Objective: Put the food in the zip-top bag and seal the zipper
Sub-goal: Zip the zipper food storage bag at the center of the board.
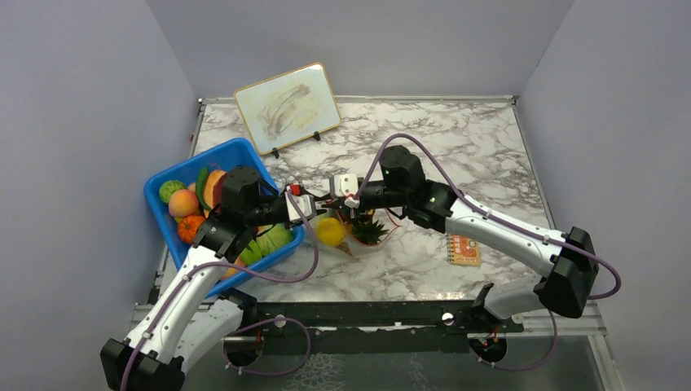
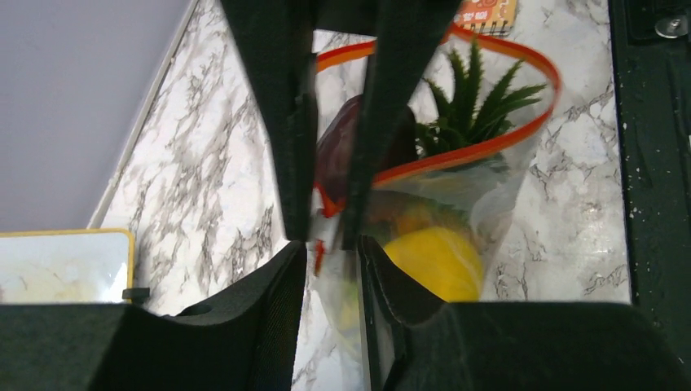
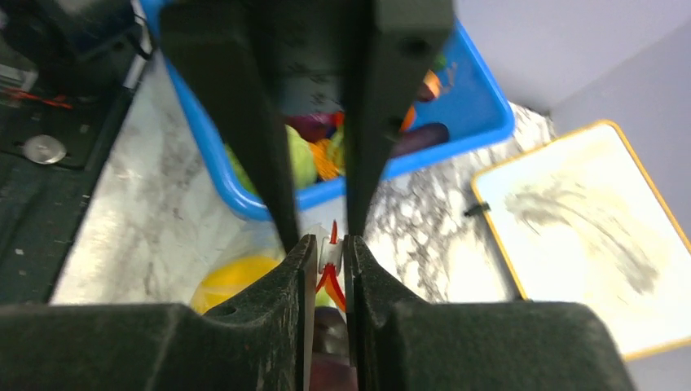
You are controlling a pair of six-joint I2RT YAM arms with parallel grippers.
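Left tool (image 2: 332, 254), right tool (image 3: 330, 248), one zip-top bag (image 2: 505, 195)

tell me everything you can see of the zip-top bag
The zip-top bag is clear, crinkly plastic resting on the marble table, its orange-red zipper gaping open in a loop. Inside show a yellow fruit, spiky green leaves and something dark purple. One rim corner sits between the fingers of the left gripper and right gripper.

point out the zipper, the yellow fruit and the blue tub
zipper (image 2: 456, 154): left wrist view, near orange-red strip
yellow fruit (image 2: 432, 261): left wrist view, middle of its skin
blue tub (image 1: 208, 156): top view, far wall
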